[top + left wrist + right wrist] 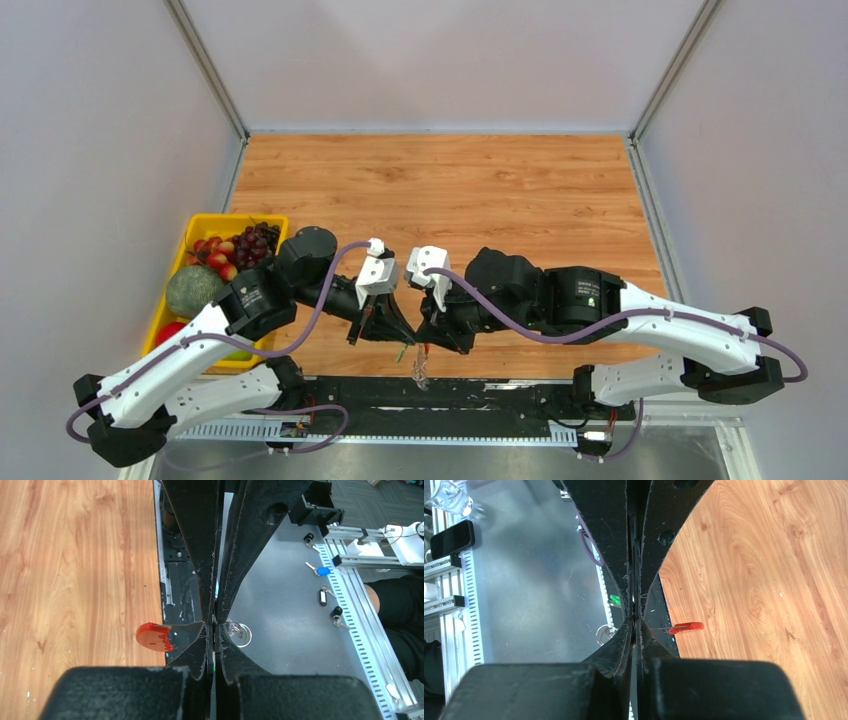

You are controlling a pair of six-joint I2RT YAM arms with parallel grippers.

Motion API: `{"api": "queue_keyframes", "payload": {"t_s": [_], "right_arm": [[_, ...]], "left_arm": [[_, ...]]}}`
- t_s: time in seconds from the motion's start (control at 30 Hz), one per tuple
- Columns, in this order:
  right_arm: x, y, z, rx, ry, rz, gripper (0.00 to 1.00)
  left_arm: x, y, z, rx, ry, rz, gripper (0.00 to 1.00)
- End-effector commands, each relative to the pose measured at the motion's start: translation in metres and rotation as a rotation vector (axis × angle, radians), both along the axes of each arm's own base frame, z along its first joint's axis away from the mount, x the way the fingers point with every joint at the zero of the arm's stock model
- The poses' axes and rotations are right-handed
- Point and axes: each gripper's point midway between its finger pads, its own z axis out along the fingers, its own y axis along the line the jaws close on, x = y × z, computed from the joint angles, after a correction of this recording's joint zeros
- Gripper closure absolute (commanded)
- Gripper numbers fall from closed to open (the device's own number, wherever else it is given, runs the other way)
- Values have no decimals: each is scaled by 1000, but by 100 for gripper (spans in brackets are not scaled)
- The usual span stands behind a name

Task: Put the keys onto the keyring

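Both grippers meet tip to tip over the table's near edge. My left gripper [385, 332] [215, 624] is shut on the key; only a thin green sliver [214, 667] shows between its fingers, and its green head [614, 600] shows in the right wrist view. My right gripper [440, 335] [635, 619] is shut on the keyring, whose flat red part [686, 627] [152, 636] sticks out to one side of the jaws and whose silvery ring [604, 632] [239, 632] hangs on the other side. In the top view the ring dangles below both tips [421, 373].
A yellow tray [212, 222] of fruit stands at the table's left edge beside the left arm. A black rail [480, 395] runs along the front edge. Several loose keys [320, 571] lie on the grey metal bench top in front of the table. A phone [451, 537] lies off the table.
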Motion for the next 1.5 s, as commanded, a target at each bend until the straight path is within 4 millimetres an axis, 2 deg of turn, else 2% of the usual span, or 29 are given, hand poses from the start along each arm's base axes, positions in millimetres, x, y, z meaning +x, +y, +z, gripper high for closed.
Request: {"api": "queue_keyframes", "payload": {"t_s": [0.0, 0.13, 0.2, 0.37, 0.47, 0.63, 0.87, 1.47], "right_arm": [[-2, 10, 8, 37, 1, 27, 100], [0, 9, 7, 47, -16, 24, 100], [1, 7, 11, 71, -33, 23, 100], [3, 3, 24, 135, -68, 19, 100], [4, 2, 27, 144, -84, 20, 100], [6, 2, 33, 161, -109, 28, 100], [8, -1, 43, 186, -138, 29, 100], [9, -9, 49, 203, -154, 18, 100]], "left_arm": [[-3, 1, 13, -52, -46, -22, 100], [-4, 0, 15, -58, -46, -25, 100], [-4, 0, 19, -72, -45, -23, 97], [-4, 2, 29, -114, -60, 0, 71], [-5, 2, 35, -142, -64, 7, 64], [-2, 0, 38, -152, -60, 22, 63], [3, -4, 30, -129, -50, 38, 65], [10, -3, 24, -99, -58, 80, 72]]}}
